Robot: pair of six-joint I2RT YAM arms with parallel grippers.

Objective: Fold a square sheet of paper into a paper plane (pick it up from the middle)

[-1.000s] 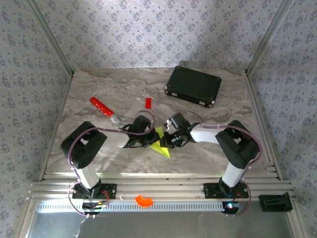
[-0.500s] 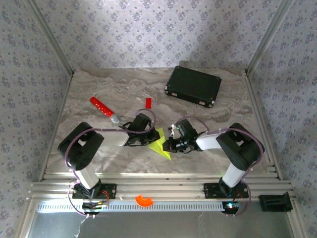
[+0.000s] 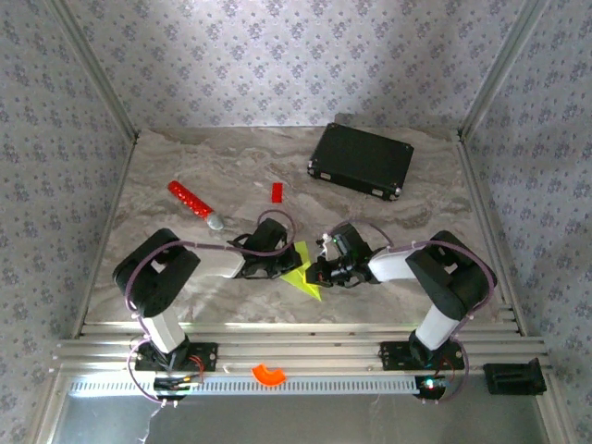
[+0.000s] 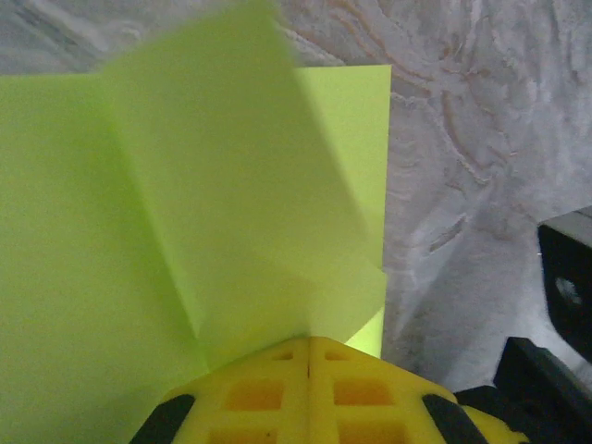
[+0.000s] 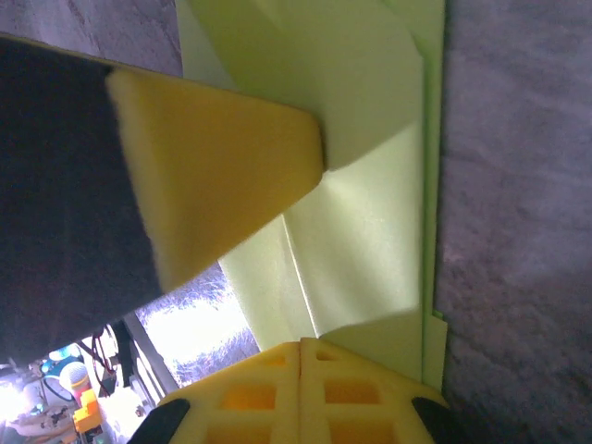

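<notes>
Looking top-down: the creased lime-green paper sheet (image 3: pixel 302 270) sits lower centre, long axis roughly up-down in frame. The left gripper (image 3: pixel 283 266) pinches its flap from picture-left; the right gripper (image 3: pixel 317 273), clenched, presses the opposite edge.

Colour-wise, my pads (image 4: pixel 259 393) are yellow on the lime yellow-green paper (image 4: pixel 111 231), the table (image 3: pixel 185 166) is swirly grey-beige marble, the case (image 3: pixel 361 159) black, the stick (image 3: pixel 188 197) and block (image 3: pixel 276 191) red, the ring piece (image 3: pixel 269 374) orange, the walls (image 3: pixel 277 55) grey floral print.
</notes>
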